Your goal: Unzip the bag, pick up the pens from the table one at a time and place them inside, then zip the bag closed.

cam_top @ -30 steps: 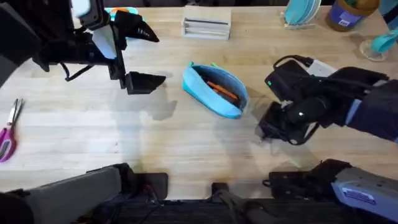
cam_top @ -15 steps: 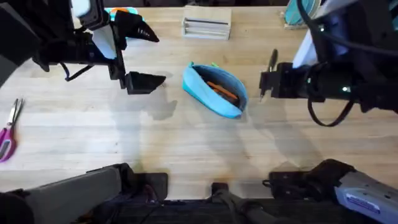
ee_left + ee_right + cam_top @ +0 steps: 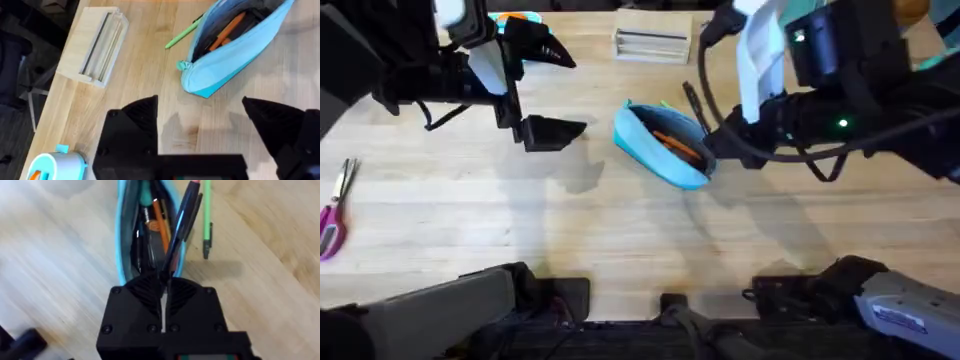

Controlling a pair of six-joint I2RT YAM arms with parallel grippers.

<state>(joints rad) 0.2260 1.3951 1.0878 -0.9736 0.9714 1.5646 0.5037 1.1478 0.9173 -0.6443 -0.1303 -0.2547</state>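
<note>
Right wrist: right pincer (image 3: 164, 282) clamps the black pen (image 3: 181, 217) over the unzipped bag (image 3: 125, 240); left pincer (image 3: 220, 120) apart.

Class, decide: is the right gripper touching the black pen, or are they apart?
Touching. In the right wrist view the right gripper has its fingers closed on the black pen, which slants up from between them over the open bag.

The blue bag (image 3: 665, 147) is sitting open mid-tabletop (image 3: 620, 230), something orange poking around inside. The right arm is hanging over its right end with a black pen (image 3: 692, 100) pinched in its end effector (image 3: 705, 128), pen sticking up and away just above the bag's opening. The left end effector (image 3: 535, 90) is parked off to the bag's left, fingers spread, nothing in it. Pink scissors (image 3: 334, 210) sit at the far left edge, and a wooden block (image 3: 652, 43) is at the back.
</note>
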